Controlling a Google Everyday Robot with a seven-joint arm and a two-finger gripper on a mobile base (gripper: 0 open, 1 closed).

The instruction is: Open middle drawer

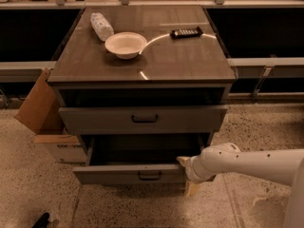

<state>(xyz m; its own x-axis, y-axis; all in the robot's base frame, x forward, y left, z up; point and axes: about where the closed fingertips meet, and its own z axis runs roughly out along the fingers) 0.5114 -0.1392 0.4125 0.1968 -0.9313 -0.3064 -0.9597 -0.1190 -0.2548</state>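
At right of middle drawer [118, 174], pincer [186, 175].

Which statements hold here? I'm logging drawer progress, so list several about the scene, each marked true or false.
1. The middle drawer is pulled out. True.
2. The gripper is at that drawer's central handle. False: it is at the right end of the drawer front.
3. A white bowl sits on the cabinet top. True.
4. The plastic bottle stands upright. False: it lies on its side next to the bowl.
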